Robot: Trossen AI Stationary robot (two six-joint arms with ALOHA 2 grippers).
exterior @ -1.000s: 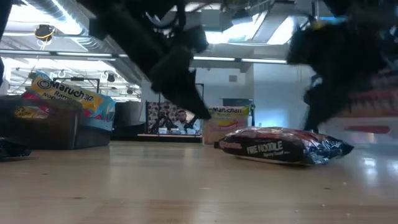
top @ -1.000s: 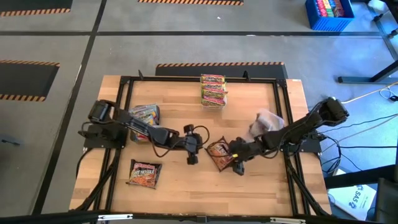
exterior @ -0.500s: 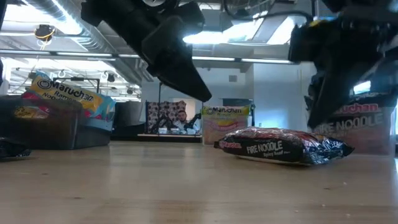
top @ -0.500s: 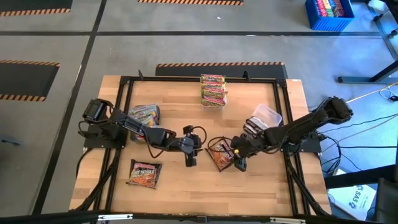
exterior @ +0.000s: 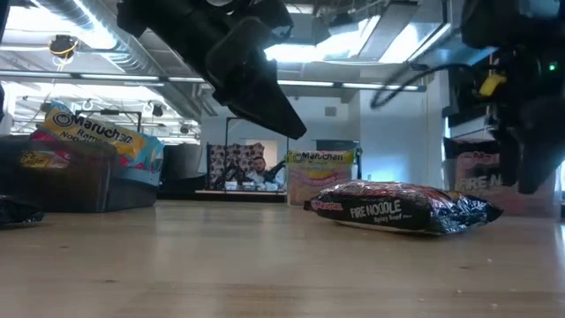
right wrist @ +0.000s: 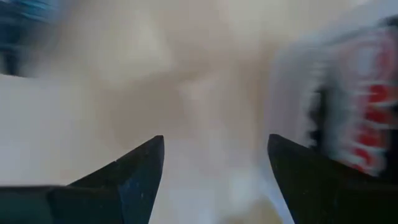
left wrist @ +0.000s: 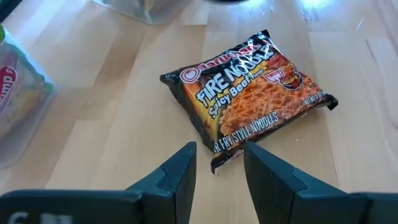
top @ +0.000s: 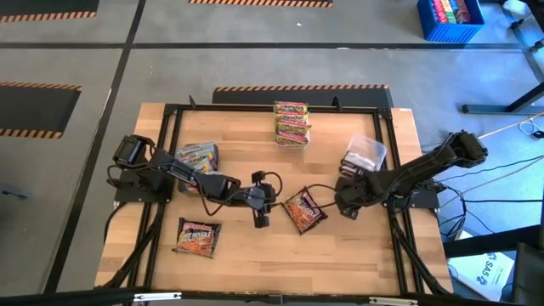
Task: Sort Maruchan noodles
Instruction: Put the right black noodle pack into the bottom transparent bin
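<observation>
Centrally on the counter [top: 255, 255] lies a dark Fire Noodle packet [top: 303, 210], touched by neither arm. Left gripper [top: 261, 218] hovers just beside it, jaws slightly apart and empty; right gripper [top: 347, 208] sits opposite, jaws wide apart, empty.

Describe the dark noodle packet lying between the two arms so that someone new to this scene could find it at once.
On the wooden table, look at the middle, between the left end effector and the right end effector. The packet lies flat and tilted there, free of both. It is dark with white "Fire Noodle" print, and unlike the matching packet at the near left, it sits centrally.
</observation>
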